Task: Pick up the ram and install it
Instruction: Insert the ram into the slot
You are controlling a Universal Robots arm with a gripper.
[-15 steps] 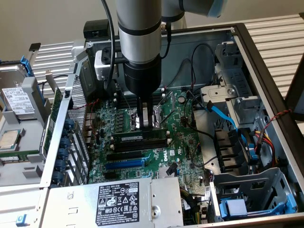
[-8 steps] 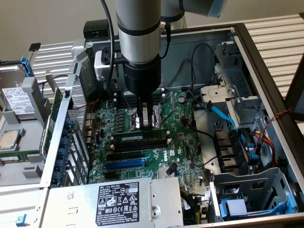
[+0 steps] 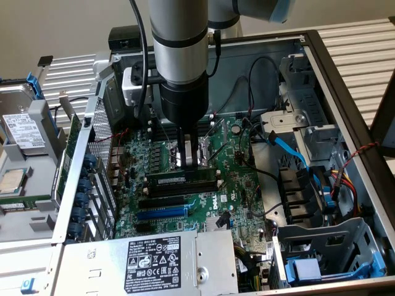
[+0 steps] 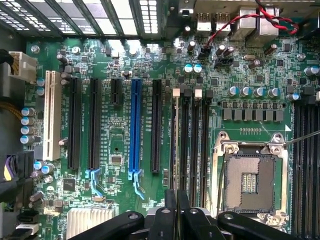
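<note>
The ram (image 3: 171, 177) is a thin green stick with a white label. It stands on edge along the first black memory slot of the motherboard (image 3: 241, 185). My gripper (image 3: 192, 164) comes straight down onto its middle, fingers shut on it. In the wrist view the ram (image 4: 175, 145) shows edge-on as a thin grey line running away from the black fingertips (image 4: 170, 216), which pinch it. I cannot tell whether it is pressed fully into the slot. Empty black memory slots (image 4: 194, 145) lie right beside it.
A long blue expansion slot (image 4: 135, 125) and black slots run parallel nearby. The open CPU socket (image 4: 250, 180) sits on the other side of the memory slots. A power supply (image 3: 154, 259), a blue cable (image 3: 290, 148), red wires (image 4: 235, 25) and the case walls (image 3: 345, 111) close in.
</note>
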